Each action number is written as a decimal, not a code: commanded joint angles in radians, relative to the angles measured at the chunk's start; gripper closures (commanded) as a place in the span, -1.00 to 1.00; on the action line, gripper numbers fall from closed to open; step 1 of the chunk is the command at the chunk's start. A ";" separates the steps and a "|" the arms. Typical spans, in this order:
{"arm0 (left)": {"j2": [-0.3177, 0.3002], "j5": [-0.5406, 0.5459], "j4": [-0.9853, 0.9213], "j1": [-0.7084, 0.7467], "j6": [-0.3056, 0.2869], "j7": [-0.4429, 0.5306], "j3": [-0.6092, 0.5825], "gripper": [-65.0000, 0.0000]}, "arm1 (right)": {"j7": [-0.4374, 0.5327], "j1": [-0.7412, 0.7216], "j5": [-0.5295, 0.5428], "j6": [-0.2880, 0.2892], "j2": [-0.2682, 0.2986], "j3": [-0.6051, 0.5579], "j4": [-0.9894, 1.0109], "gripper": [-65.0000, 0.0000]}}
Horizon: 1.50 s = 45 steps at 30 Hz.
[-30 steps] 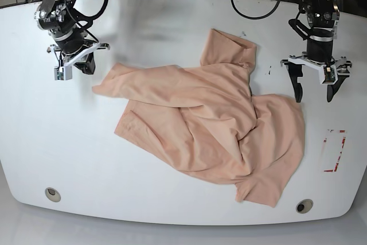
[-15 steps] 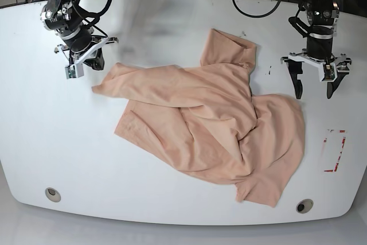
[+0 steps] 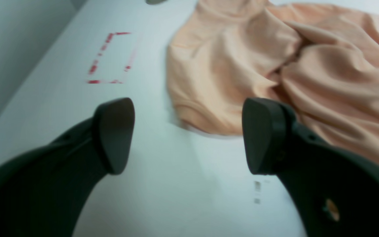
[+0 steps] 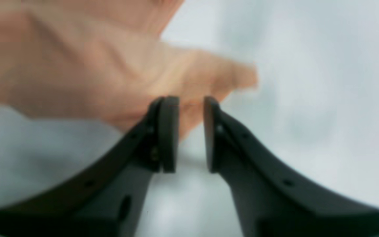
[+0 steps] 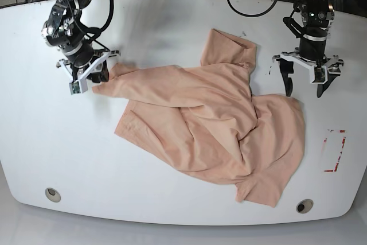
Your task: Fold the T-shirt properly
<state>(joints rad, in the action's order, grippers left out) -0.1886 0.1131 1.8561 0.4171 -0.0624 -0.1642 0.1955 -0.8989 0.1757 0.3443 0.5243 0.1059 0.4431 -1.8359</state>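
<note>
T-shirt point(image 5: 212, 124) lies crumpled mid-desk point(image 5: 172, 15); prob. light, soft, floppy, so pinch an edge or corner. Right claw point(image 4: 191, 133), upper left in base view, angled down at the shirt's left tip, jaws narrowly apart, nothing clamped. Left claw point(image 3: 189, 135), upper right, points down, jaws wide, empty.

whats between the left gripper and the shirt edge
Only bare white table lies between the open left gripper and the T-shirt hem, as the left wrist view shows.

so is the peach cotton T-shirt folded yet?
No. The peach cotton T-shirt lies crumpled and spread across the white table, sleeves askew.
</note>
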 commanded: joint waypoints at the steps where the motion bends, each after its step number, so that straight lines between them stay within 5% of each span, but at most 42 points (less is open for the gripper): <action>1: -0.008 -0.001 0.026 -0.007 0.008 0.021 0.003 -0.46 | 0.017 -0.030 0.003 -0.010 0.008 -0.002 -0.002 0.35; 4: -0.004 0.004 0.031 -0.006 0.003 0.050 0.029 -0.47 | 0.022 -0.095 -0.034 -0.049 0.003 -0.016 0.019 0.04; 14: 0.002 0.002 0.034 -0.009 0.003 0.078 0.043 -0.48 | 0.009 -0.131 -0.030 -0.068 0.001 -0.049 0.046 -0.22; 30: 0.005 0.004 0.029 -0.021 0.006 0.054 0.047 -0.49 | 0.025 -0.172 -0.019 0.009 -0.003 -0.015 0.190 -0.39; 45: 0.008 0.035 -0.062 -0.075 0.006 -0.015 0.012 -0.49 | 0.043 -0.126 -0.019 0.020 0.000 -0.006 0.189 -0.45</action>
<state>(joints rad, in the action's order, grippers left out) -0.1734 0.1158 1.7855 0.3458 -0.0631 -0.2180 0.1940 -0.8867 0.0654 0.3141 0.5323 0.0944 0.4244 -1.6222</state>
